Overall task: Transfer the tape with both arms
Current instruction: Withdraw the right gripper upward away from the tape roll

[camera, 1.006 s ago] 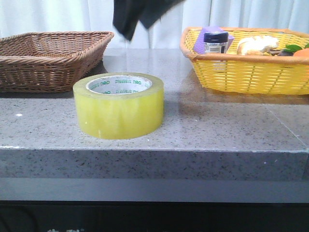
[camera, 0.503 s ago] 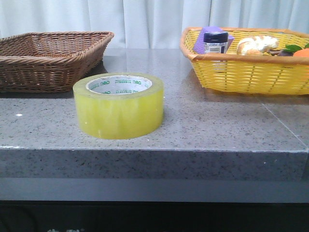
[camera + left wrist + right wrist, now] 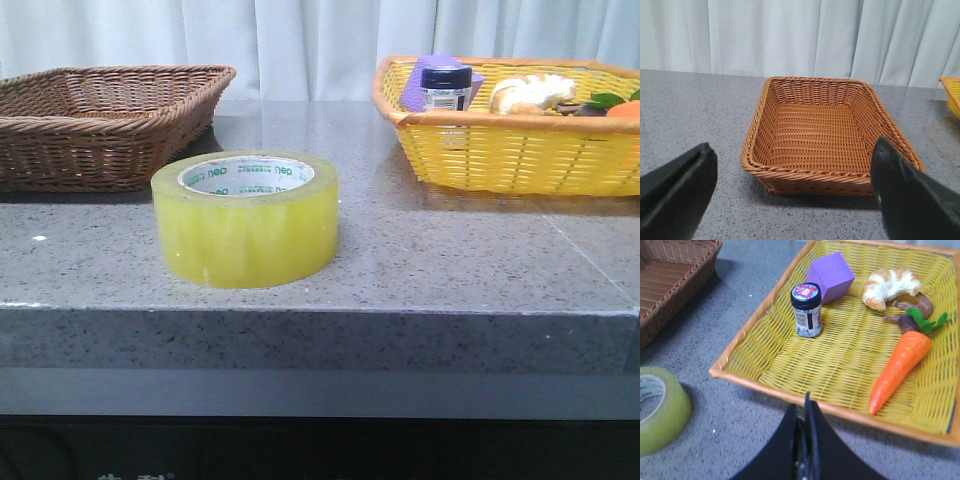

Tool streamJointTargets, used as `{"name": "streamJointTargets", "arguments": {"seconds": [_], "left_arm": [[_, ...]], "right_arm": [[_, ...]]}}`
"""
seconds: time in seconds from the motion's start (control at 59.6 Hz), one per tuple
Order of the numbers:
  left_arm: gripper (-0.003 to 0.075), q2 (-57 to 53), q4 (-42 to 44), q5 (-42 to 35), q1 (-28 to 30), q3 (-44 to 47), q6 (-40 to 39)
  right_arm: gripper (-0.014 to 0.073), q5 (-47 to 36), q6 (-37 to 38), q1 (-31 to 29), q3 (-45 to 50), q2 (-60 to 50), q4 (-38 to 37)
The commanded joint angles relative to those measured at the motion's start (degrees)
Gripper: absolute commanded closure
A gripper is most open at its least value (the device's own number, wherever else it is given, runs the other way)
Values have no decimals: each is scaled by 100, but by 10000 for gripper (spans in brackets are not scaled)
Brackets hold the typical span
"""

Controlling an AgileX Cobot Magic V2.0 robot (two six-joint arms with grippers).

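Above the table, both tools hang clear of the work: the left tool [image 3: 795, 195] has its two black fingers spread wide and holds nothing, facing the brown basket [image 3: 820, 135], while the right tool [image 3: 804, 450] has its fingers pressed together on nothing, poised over the near rim of the yellow basket [image 3: 765, 385]. A second ago a dark angular arm part hung at the top of the front view above the tape; it was gone half a second ago and is absent now, and the tape [image 3: 245, 218] has not shifted. I judge that the roll has just been set down or not yet picked up, so a fresh grasp comes next. The roll is a wide, glossy, see-through yellow cylinder with a white core printed in green, lying flat on the speckled grey stone table [image 3: 450, 260] between the baskets. Both baskets are woven wicker; the yellow one holds a jar [image 3: 806, 310], a purple block [image 3: 830, 276], a croissant [image 3: 890, 285] and a carrot [image 3: 900, 365].
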Motion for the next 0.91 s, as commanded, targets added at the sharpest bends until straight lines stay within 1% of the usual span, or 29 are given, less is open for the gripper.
{"name": "streamJointTargets", "arguments": {"seconds": [0.0,0.151,0.251,0.335,0.453,0.57,0.62,0.704,0.788,0.889], "left_arm": [[104,77,0,-443,-10,-203,-45],[104,77,0,-443,-10,-203,-45],[104,77,0,-454,-10,-203,-45],[104,77,0,-464,-10,-203,-45],[104,106,-249,-245,-20,-214,-45],[104,499,-282,813,-232,-526,322],[104,746,-287,1218,-411,-706,322],[104,1264,-296,1626,-736,-976,322],[104,1761,-400,1803,-1109,-1231,322],[104,2308,-644,1805,-1542,-1508,322]], "right_arm": [[683,-784,16,-34,585,-845,-9],[683,-829,16,-34,1683,-2196,-9],[683,-824,16,-34,2037,-2936,-9],[683,-830,16,-34,2117,-3338,-9],[683,-824,16,-34,2117,-3453,-9],[683,-824,16,-34,2117,-3414,-9],[683,-830,16,-34,2117,-3414,-9],[683,-830,16,-34,2117,-3414,-9],[683,-824,16,-34,2117,-3414,-9],[683,-824,16,-34,2117,-3414,-9]]}}
